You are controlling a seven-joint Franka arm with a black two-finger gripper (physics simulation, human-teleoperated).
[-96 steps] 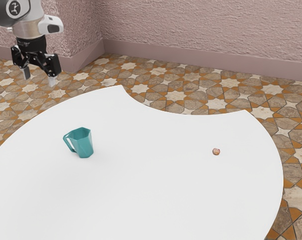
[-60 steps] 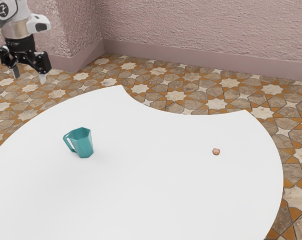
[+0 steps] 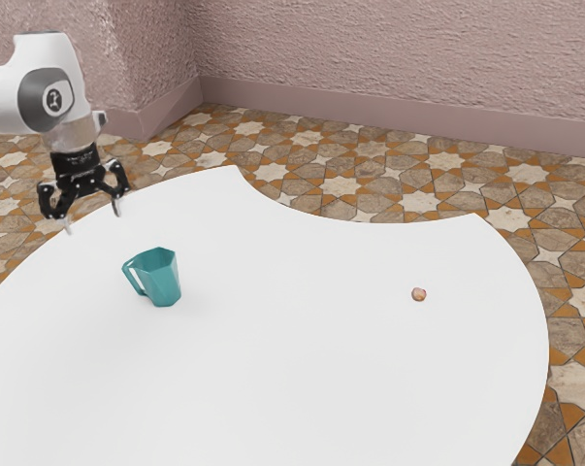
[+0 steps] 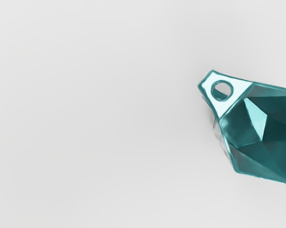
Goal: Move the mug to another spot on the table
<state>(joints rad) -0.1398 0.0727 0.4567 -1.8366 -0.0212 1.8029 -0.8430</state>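
A teal faceted mug [image 3: 155, 276] stands upright on the white table [image 3: 302, 359], its handle toward the exterior view's left. My gripper [image 3: 91, 219] hangs open above the table's far left part, up and to the left of the mug, with nothing between its fingers. In the wrist view the mug [image 4: 256, 135] appears from above, its empty inside and its flat handle with a round hole showing.
A small brownish ball [image 3: 420, 293] lies on the table toward the exterior view's right. The table has a curved notch [image 3: 350, 209] in its far edge. Patterned tile floor [image 3: 389, 160] and a pink wall lie beyond.
My arm has come down and moved toward the table; the gripper now hangs lower, closer to the mug. The mug and ball have not moved.
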